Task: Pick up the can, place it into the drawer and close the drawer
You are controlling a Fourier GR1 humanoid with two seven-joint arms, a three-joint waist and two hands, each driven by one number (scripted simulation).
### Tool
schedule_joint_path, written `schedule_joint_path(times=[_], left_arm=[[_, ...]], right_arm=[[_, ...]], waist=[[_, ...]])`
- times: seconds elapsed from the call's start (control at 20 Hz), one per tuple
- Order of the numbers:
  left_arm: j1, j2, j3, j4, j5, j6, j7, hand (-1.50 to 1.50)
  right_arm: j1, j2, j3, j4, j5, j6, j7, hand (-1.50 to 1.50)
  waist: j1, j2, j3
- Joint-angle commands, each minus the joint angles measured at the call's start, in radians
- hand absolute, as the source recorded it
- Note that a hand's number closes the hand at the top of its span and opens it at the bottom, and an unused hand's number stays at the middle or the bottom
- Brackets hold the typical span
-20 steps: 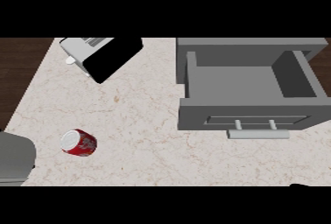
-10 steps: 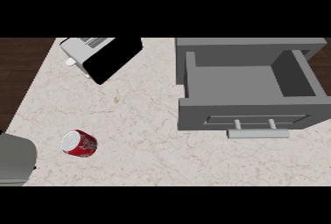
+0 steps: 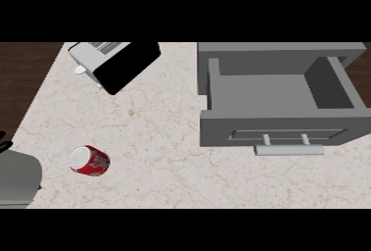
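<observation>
A red can (image 3: 89, 160) with a white end stands upright on the marble counter (image 3: 159, 147), at the lower left. At the right, a grey drawer (image 3: 217, 130) stands pulled open with nothing inside; its bar handle (image 3: 290, 149) faces me. My left forearm (image 3: 16, 181) comes in at the lower left corner, just left of the can and apart from it. Only a black sliver of the left hand (image 3: 4, 145) shows at the left edge. My right hand is out of view.
A toaster (image 3: 109, 61) with a black side stands at the counter's back left. Dark wooden floor (image 3: 22, 78) runs along the counter's left edge. Bare counter lies between the can and the drawer.
The can and the drawer have not moved. A small dark tip at the lower right edge one second ago no longer shows.
</observation>
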Motion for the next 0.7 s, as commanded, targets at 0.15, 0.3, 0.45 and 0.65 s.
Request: schedule_joint_path(times=[0.15, 0.3, 0.45, 0.65], left_arm=[[-0.113, -0.031, -0.038, 0.072, -0.027, 0.059, 0.052, -1.5], [-0.086, -0.1, -0.076, 0.078, -0.133, 0.021, 0.013, -1.5], [-0.092, -0.175, -0.118, 0.035, -0.235, 0.091, 0.002, -1.5], [-0.227, -0.211, -0.115, 0.282, -0.349, -0.013, -0.079, -1.5]], right_arm=[[-0.026, -0.013, -0.047, 0.021, -0.034, 0.026, 0.019, -1.5], [0.018, -0.032, -0.077, -0.007, -0.071, 0.062, 0.03, -1.5], [0.065, -0.01, -0.075, 0.004, -0.059, 0.119, -0.025, -1.5], [0.033, 0.001, -0.074, 0.008, -0.044, 0.104, -0.021, -1.5]], waist=[[-0.005, 0.016, -0.016], [-0.013, 0.015, -0.017], [-0.015, 0.015, -0.016], [-0.022, 0.019, -0.018]])
